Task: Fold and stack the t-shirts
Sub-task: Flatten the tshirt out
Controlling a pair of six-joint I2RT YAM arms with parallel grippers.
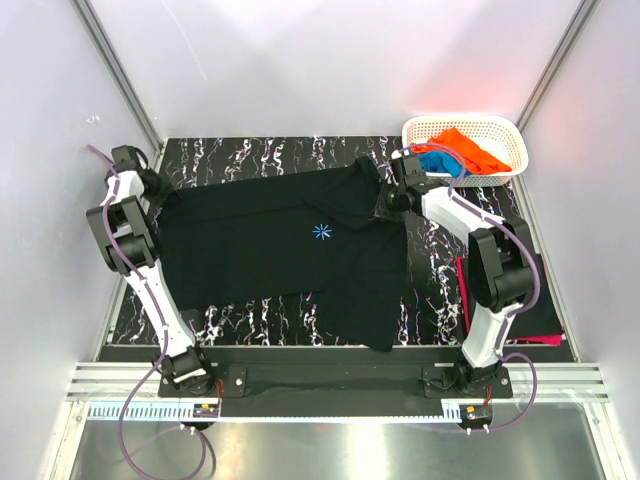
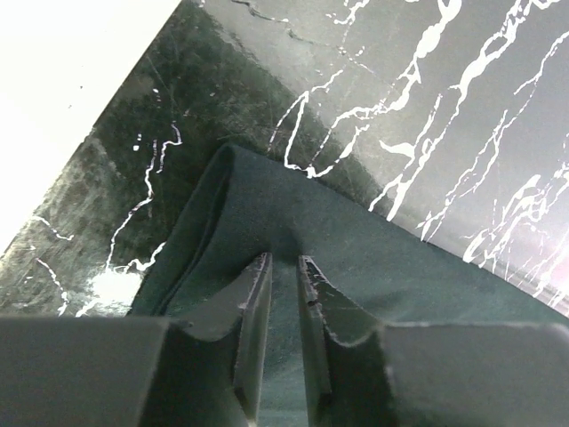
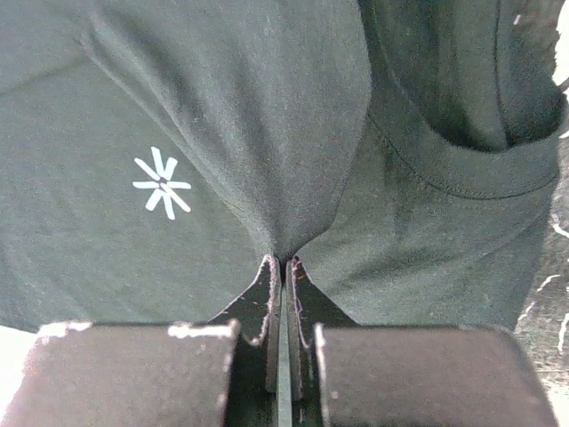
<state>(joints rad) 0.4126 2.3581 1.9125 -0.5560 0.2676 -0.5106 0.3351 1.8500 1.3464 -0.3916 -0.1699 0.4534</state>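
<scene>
While only the right arm holds the large black cloth t-shirt (image 1: 270, 250) | right pincer (image 3: 283, 261) clamped on a tuck, starburst mark (image 3: 161, 185) just left of it | left pincer (image 2: 280, 262) slightly open near an edge fold | better to lift both evenly once the left grips too, cloth taut.

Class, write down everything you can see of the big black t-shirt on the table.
The black t-shirt is soft, matte cloth with short sleeves and a small blue starburst mark on the chest. It lies spread across the marbled table, wrinkled, with layers overlapping on the robot's right. The left end effector is slightly open over the cloth near a folded edge; the right end effector pinches a gathered fold near a stitched hem.
</scene>
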